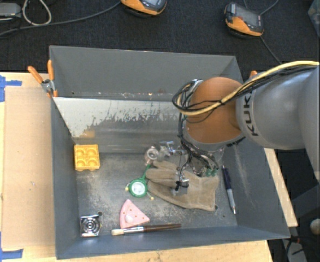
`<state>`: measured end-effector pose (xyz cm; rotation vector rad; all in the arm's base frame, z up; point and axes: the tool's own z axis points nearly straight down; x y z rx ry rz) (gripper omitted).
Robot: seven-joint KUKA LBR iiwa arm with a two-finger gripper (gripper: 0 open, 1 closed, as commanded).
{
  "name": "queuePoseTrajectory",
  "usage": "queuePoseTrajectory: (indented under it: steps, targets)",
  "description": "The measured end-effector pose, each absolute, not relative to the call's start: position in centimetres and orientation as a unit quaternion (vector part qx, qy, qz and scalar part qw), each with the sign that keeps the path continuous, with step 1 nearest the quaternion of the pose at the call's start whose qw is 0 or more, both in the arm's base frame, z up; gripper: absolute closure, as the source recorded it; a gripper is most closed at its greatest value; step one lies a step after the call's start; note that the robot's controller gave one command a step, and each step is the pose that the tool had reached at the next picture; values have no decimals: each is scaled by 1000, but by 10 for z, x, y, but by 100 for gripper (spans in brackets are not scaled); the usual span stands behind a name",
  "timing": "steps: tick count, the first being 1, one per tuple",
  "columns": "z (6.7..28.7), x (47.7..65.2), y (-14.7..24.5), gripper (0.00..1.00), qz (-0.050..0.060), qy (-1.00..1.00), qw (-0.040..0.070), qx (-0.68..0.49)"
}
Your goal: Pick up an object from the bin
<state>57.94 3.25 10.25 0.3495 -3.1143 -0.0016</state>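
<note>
Tan cloth (pixel 198 195), front right of the bin (pixel 64 201), looks soft and light: pinch a fold. Tool (pixel 179 185) sits over it; apart or together, can't tell.

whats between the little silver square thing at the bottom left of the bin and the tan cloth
In the camera view, a pink wedge lies between the silver square piece and the tan cloth.
</note>
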Motion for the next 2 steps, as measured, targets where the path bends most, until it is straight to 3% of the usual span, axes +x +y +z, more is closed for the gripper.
queuePoseTrajectory:
  steps: [1,2]
  targets:
    - [72,590,80,100,-1,-994,-3,112]
    - [72,590,80,100,-2,-994,-3,111]
